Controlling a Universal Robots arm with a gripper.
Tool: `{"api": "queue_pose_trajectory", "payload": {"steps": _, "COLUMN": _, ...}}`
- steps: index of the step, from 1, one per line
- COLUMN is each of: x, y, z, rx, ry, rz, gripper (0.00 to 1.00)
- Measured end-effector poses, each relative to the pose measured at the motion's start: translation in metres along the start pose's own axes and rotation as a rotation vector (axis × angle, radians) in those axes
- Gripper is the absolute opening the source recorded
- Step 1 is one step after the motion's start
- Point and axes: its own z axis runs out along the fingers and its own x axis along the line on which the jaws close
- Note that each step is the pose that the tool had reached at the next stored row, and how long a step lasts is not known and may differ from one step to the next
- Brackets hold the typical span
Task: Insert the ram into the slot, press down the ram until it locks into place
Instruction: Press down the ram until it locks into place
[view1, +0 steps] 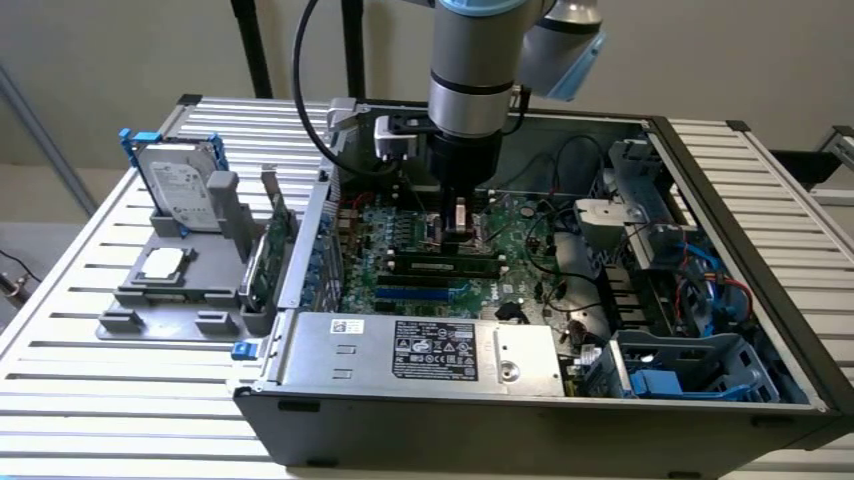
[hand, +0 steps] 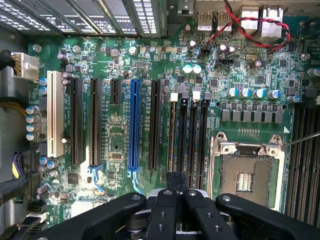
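The ram (view1: 441, 266), a thin green stick with dark chips, stands in the black memory slot closest to the blue slot (view1: 407, 293). In the wrist view the ram (hand: 172, 142) is seen edge-on in the outermost of several parallel black slots (hand: 193, 145). The slots beside it hold nothing. My gripper (view1: 461, 232) hangs straight down over the ram, at or just above its top edge. Whether it touches the ram is unclear. In the wrist view the gripper (hand: 177, 182) has its black fingers drawn together, with nothing visible between them.
Open PC case (view1: 747, 250) on a slatted table. An empty CPU socket (hand: 247, 175) lies beside the memory slots, with red and black wires (hand: 250, 27) further off. The power supply (view1: 427, 350) fills the case front. A grey fixture (view1: 174, 280) holds a hard drive (view1: 180, 185).
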Motion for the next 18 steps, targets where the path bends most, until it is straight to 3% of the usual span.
{"api": "queue_pose_trajectory", "payload": {"steps": 18, "x": -0.001, "y": -0.0001, "z": 0.0162, "rx": -0.0015, "ry": 0.0, "rz": 0.0, "gripper": 0.11}}
